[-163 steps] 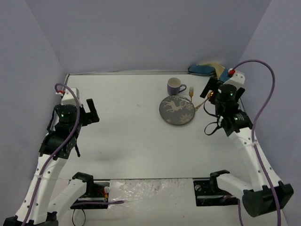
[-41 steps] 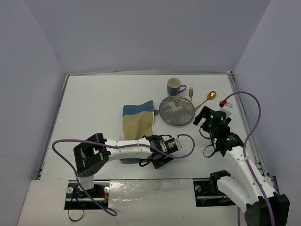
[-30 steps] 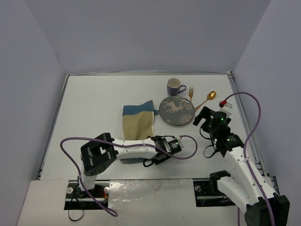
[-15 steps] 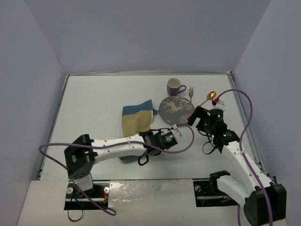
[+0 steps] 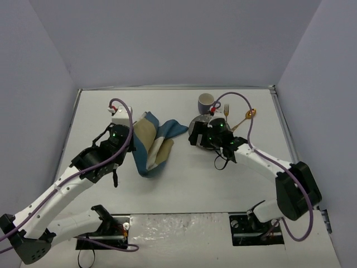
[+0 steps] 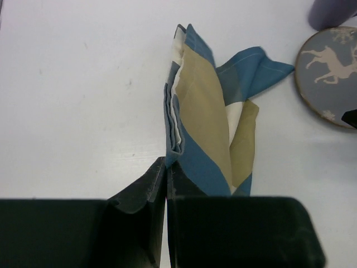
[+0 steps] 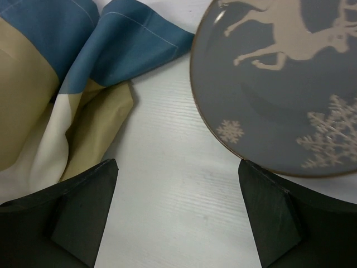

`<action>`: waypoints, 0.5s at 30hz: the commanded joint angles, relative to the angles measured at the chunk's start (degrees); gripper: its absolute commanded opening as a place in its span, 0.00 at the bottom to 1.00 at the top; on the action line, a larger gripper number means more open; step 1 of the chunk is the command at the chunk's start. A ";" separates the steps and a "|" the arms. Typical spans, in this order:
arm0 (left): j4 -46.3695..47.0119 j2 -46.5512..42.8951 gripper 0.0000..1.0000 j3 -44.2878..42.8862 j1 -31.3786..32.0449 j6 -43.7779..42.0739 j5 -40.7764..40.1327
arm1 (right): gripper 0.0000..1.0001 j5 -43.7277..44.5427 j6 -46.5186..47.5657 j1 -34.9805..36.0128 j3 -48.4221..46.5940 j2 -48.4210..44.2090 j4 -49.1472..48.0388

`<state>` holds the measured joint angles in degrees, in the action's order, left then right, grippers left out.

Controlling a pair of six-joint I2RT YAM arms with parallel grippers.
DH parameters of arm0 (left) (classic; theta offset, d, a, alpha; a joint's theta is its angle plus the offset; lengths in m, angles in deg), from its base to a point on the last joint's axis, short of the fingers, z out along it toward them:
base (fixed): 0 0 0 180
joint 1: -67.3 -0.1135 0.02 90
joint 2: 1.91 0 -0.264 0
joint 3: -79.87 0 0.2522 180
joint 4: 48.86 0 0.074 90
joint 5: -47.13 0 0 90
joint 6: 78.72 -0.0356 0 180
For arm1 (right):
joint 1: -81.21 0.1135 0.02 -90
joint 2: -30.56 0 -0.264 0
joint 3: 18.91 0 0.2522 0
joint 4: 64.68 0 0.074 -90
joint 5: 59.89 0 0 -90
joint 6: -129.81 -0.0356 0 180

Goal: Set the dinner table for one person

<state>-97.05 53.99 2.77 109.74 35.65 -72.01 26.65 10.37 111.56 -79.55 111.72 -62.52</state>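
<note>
The white dinner table (image 5: 184,184) carries everything. My left gripper (image 5: 130,147) is shut on the near edge of a blue-and-tan checked placemat (image 5: 153,142), which hangs bunched and folded from the jaws (image 6: 167,166). The cloth (image 6: 203,123) trails away toward a grey plate with a deer pattern (image 6: 329,78). My right gripper (image 5: 193,138) is open at the plate's (image 5: 207,139) left rim, low over bare table. In the right wrist view its fingers (image 7: 83,206) stand wide apart, with the plate (image 7: 279,100) ahead right and the placemat (image 7: 67,84) ahead left. Nothing lies between the fingers.
A purple mug (image 5: 206,101) stands behind the plate. A gold fork (image 5: 227,111) and gold spoon (image 5: 245,118) lie to the plate's back right. The right arm crosses over part of the plate. Grey walls close in the table's back and sides.
My left arm has swung from the front centre back to the left, pulling the placemat up into a bunch. The right gripper has crossed leftward over the plate to its left rim.
</note>
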 commanded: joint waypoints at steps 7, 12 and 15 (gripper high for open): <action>-9.33 -18.94 0.00 17.20 -1.65 28.24 -10.21 | 0.81 1.29 -0.13 10.54 -13.21 17.65 -6.86; -8.41 -21.13 0.00 19.28 -1.74 29.58 -10.35 | 0.82 1.75 -4.44 12.58 -13.68 23.68 -11.73; -9.21 -19.59 0.00 17.72 -1.74 29.07 -10.73 | 0.81 1.48 -5.94 13.21 -13.90 26.33 -14.20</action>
<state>-107.35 31.42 23.43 108.38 61.98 -80.14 27.03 7.95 124.34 -91.33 136.06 -70.05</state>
